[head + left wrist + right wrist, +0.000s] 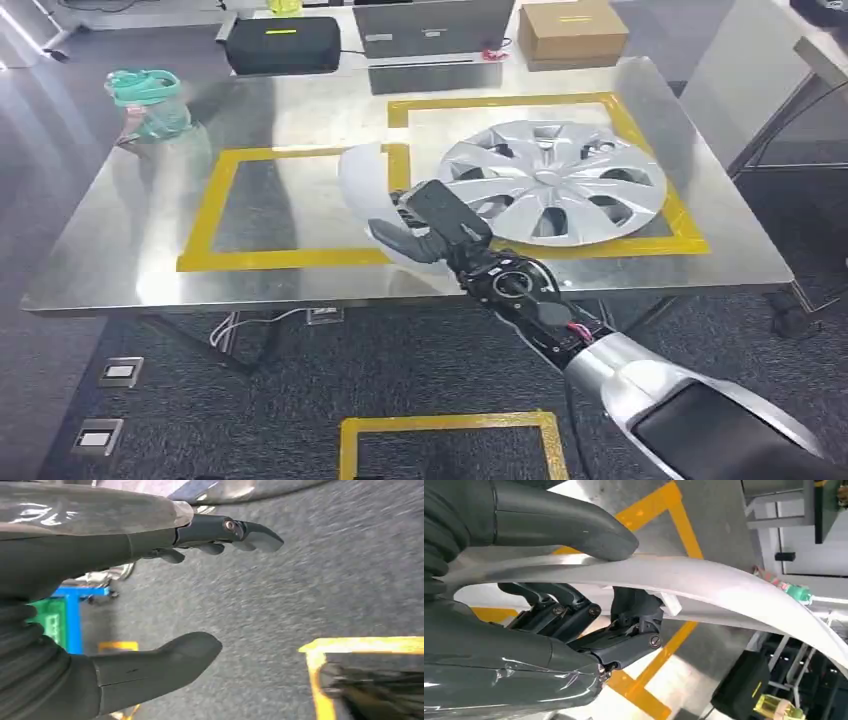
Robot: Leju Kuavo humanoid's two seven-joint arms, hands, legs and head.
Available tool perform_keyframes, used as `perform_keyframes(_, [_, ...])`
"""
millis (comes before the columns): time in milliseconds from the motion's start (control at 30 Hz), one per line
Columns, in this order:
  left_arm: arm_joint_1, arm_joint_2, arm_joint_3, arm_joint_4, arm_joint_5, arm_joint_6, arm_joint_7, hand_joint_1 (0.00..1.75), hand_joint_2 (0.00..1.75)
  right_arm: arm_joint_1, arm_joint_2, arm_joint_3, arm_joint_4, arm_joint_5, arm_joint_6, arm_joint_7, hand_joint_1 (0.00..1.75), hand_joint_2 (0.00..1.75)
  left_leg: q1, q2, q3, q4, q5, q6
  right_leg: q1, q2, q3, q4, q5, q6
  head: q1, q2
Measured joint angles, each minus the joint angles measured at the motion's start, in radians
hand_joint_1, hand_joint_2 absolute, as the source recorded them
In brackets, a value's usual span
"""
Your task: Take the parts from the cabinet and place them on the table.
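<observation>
Steel table ahead, one hubcap already inside its yellow-taped frame. Right hand pinches a white curved part between thumb and fingers over the empty frame; next, lower and release. Left hand hangs with fingers spread.

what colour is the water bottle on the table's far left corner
Translucent teal-green water bottle, clearest in the head view.

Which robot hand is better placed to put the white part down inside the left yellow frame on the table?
Right. The right robot hand already grips the white part over the table, at the yellow frame. The left robot hand hangs open above the floor.
</observation>
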Motion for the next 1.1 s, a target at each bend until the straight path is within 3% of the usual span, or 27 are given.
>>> perform_keyframes(33, [0.001,0.000,0.000,0.000,0.000,0.000,0.000,0.00,1.75,-0.001,-0.001,-0.002,0.000,0.000,0.000,0.001,1.75,1.75,0.000,0.003,0.028,-0.076,0.054,0.005,0.002,-0.007,0.005,0.000,-0.003,0.000,-0.005,0.000])
perform_keyframes(67, [0.000,0.001,0.000,0.000,0.000,0.000,0.000,0.00,1.75,-0.002,-0.001,-0.005,0.000,0.000,-0.003,0.001,1.75,1.75,-0.005,0.020,0.073,-0.181,0.115,0.013,0.003,-0.014,0.013,0.000,-0.008,0.001,-0.009,0.000])
perform_keyframes(100, [-0.002,0.002,0.000,0.000,0.000,0.000,0.000,0.00,1.75,-0.003,-0.002,-0.008,0.000,0.000,-0.003,0.001,1.75,1.75,-0.012,0.053,0.108,-0.268,0.145,0.021,0.004,-0.023,0.019,-0.001,-0.012,0.004,-0.014,0.000])
perform_keyframes(133, [-0.007,0.002,0.000,0.000,0.000,0.000,0.000,0.00,1.75,-0.004,-0.004,-0.011,0.000,-0.001,-0.005,0.001,1.75,1.75,-0.030,0.079,0.123,-0.283,0.127,0.024,0.012,-0.030,0.020,-0.002,-0.015,0.009,-0.018,0.000])
perform_keyframes(267, [-0.010,0.003,-0.004,0.000,0.000,0.000,0.000,0.00,1.75,-0.005,-0.011,-0.017,-0.002,-0.001,-0.005,0.002,1.75,1.75,-0.023,0.038,0.122,-0.298,0.130,0.036,0.015,-0.065,0.029,-0.004,-0.026,0.027,-0.011,0.000])
perform_keyframes(300, [-0.008,0.002,-0.005,0.000,0.000,-0.001,0.000,0.00,1.75,-0.003,-0.015,-0.020,-0.003,-0.001,-0.005,0.002,1.75,1.75,-0.017,0.032,0.129,-0.303,0.132,0.039,0.007,-0.033,0.019,0.013,-0.041,0.035,-0.010,0.000])
perform_keyframes(333, [-0.008,0.001,-0.006,0.000,0.000,-0.001,0.000,0.00,1.75,-0.004,-0.016,-0.024,-0.005,-0.003,-0.006,0.001,1.75,1.75,-0.015,0.025,0.131,-0.303,0.132,0.045,0.006,-0.002,-0.001,0.064,-0.076,0.036,-0.005,0.000])
perform_keyframes(367, [-0.009,0.001,-0.007,0.000,0.001,-0.001,0.000,0.00,1.75,-0.004,-0.021,-0.027,-0.006,-0.006,-0.008,0.000,1.75,1.75,-0.015,0.014,0.132,-0.303,0.131,0.048,0.006,0.011,-0.041,0.158,-0.121,0.038,0.005,0.000])
perform_keyframes(433, [-0.011,0.000,-0.010,0.000,0.003,-0.001,0.001,0.00,1.75,0.003,-0.031,-0.032,-0.006,-0.011,-0.014,-0.001,1.75,1.75,-0.015,-0.008,0.132,-0.302,0.131,0.050,0.006,0.016,-0.119,0.318,-0.178,0.042,0.018,0.000])
perform_keyframes(467, [-0.010,0.000,-0.012,0.000,0.003,-0.001,0.001,0.00,1.75,0.008,-0.037,-0.034,-0.006,-0.013,-0.015,-0.001,1.75,1.75,-0.015,-0.022,0.134,-0.302,0.131,0.050,0.005,0.016,-0.137,0.347,-0.176,0.041,0.024,0.000])
perform_keyframes(500, [-0.008,0.000,-0.014,0.000,0.003,-0.002,0.001,0.00,1.75,0.011,-0.040,-0.035,-0.006,-0.015,-0.016,-0.001,1.75,1.75,-0.015,-0.035,0.137,-0.301,0.129,0.049,0.004,0.017,-0.129,0.317,-0.145,0.041,0.030,0.000])
perform_keyframes(567, [-0.007,-0.001,-0.015,0.000,0.009,-0.003,0.002,0.00,1.75,0.010,-0.044,-0.041,-0.014,-0.016,-0.018,-0.001,1.75,1.75,-0.014,-0.059,0.145,-0.297,0.123,0.043,-0.002,0.031,-0.057,0.148,-0.038,0.040,0.042,0.000])
perform_keyframes(600, [-0.007,-0.001,-0.016,0.000,0.010,-0.004,0.002,0.00,1.75,0.010,-0.047,-0.044,-0.018,-0.017,-0.020,-0.002,1.75,1.75,-0.012,-0.068,0.146,-0.293,0.119,0.039,-0.007,0.059,-0.021,0.057,0.006,0.041,0.044,0.000])
perform_keyframes(633, [-0.007,-0.001,-0.017,0.000,0.012,-0.004,0.002,0.00,1.75,0.010,-0.057,-0.048,-0.020,-0.018,-0.022,-0.002,1.75,1.75,-0.016,-0.078,0.139,-0.290,0.118,0.034,-0.014,0.111,-0.010,0.039,-0.009,0.042,0.046,0.000])
perform_keyframes(667, [-0.011,0.000,-0.018,0.000,0.014,-0.004,0.002,0.00,1.75,0.010,-0.059,-0.053,-0.026,-0.018,-0.024,-0.002,1.75,1.75,-0.015,-0.091,0.126,-0.281,0.120,0.028,-0.016,0.108,0.005,0.012,-0.016,0.040,0.041,0.000])
perform_keyframes(700, [-0.011,0.000,-0.020,0.000,0.015,-0.004,0.002,0.00,1.75,0.015,-0.060,-0.055,-0.030,-0.018,-0.024,-0.002,1.75,1.75,-0.008,-0.098,0.120,-0.282,0.124,0.022,-0.007,0.100,0.002,0.019,-0.015,0.036,0.037,0.000])
perform_keyframes(767, [-0.002,0.001,-0.023,0.000,0.015,-0.004,0.002,0.00,1.75,0.017,-0.066,-0.060,-0.035,-0.018,-0.027,-0.001,1.75,1.75,-0.007,-0.122,0.118,-0.288,0.129,0.010,-0.010,0.080,0.005,0.014,-0.013,0.024,0.047,0.000])
perform_keyframes(800, [0.001,0.000,-0.024,-0.001,0.015,-0.004,0.002,0.00,1.75,0.016,-0.067,-0.061,-0.044,-0.018,-0.030,0.000,1.75,1.75,-0.006,-0.115,0.117,-0.278,0.116,0.007,-0.016,0.069,0.012,0.006,-0.009,0.017,0.049,0.000])
perform_keyframes(833, [0.001,0.000,-0.024,-0.001,0.016,-0.004,0.002,0.00,1.75,0.016,-0.068,-0.065,-0.049,-0.018,-0.033,-0.001,1.75,1.75,-0.013,-0.064,0.097,-0.235,0.090,0.002,-0.016,0.060,0.014,0.003,-0.009,0.012,0.036,0.000])
perform_keyframes(867, [-0.002,0.000,-0.024,-0.001,0.017,-0.004,0.002,0.00,1.75,0.015,-0.069,-0.068,-0.054,-0.018,-0.035,0.000,1.75,1.75,-0.012,-0.030,0.058,-0.156,0.054,-0.004,-0.014,0.049,0.014,0.003,-0.010,0.009,0.018,0.000])
perform_keyframes(900, [-0.005,0.002,-0.024,-0.001,0.018,-0.004,0.002,0.00,1.75,0.017,-0.073,-0.071,-0.056,-0.018,-0.036,0.002,1.75,1.75,-0.011,-0.009,0.013,-0.067,0.018,-0.007,-0.010,0.036,0.014,0.003,-0.011,0.007,0.009,0.000])
perform_keyframes(933, [-0.005,0.002,-0.024,-0.001,0.018,-0.004,0.001,0.00,1.75,0.022,-0.078,-0.072,-0.058,-0.018,-0.036,0.002,1.75,1.75,-0.009,0.000,-0.030,0.009,-0.007,-0.009,-0.007,0.022,0.014,0.003,-0.012,0.005,0.006,0.000])
perform_keyframes(967, [-0.005,0.002,-0.024,-0.001,0.021,-0.005,0.000,0.00,1.75,0.028,-0.083,-0.076,-0.063,-0.019,-0.037,0.003,1.75,1.75,-0.009,0.002,-0.051,0.043,-0.009,-0.008,-0.006,0.009,0.014,0.003,-0.014,0.003,0.002,0.000])
perform_keyframes(1000, [-0.002,0.000,-0.025,-0.001,0.021,-0.006,-0.001,0.00,1.75,0.033,-0.086,-0.079,-0.067,-0.019,-0.037,0.003,1.75,1.75,-0.009,0.002,-0.046,0.026,0.012,-0.006,-0.004,-0.003,0.015,0.003,-0.015,0.002,-0.001,0.000])
perform_keyframes(1033, [0.001,-0.001,-0.025,-0.001,0.026,-0.007,-0.002,0.00,1.75,0.034,-0.089,-0.083,-0.074,-0.019,-0.037,0.003,1.75,1.75,-0.009,0.004,-0.015,-0.040,0.053,-0.003,-0.003,-0.012,0.016,0.003,-0.017,0.002,-0.006,0.000])
perform_keyframes(1067, [0.003,-0.001,-0.025,-0.001,0.030,-0.007,-0.004,0.00,1.75,0.034,-0.090,-0.085,-0.081,-0.019,-0.037,0.004,1.75,1.75,-0.010,0.011,0.036,-0.140,0.102,0.003,-0.001,-0.020,0.019,0.003,-0.019,0.003,-0.011,0.000])
perform_keyframes(1100, [0.003,0.000,-0.025,-0.001,0.034,-0.006,-0.006,0.00,1.75,0.033,-0.092,-0.088,-0.089,-0.019,-0.037,0.004,1.75,1.75,-0.015,0.043,0.094,-0.243,0.143,0.012,0.001,-0.027,0.023,0.003,-0.021,0.004,-0.016,0.000])
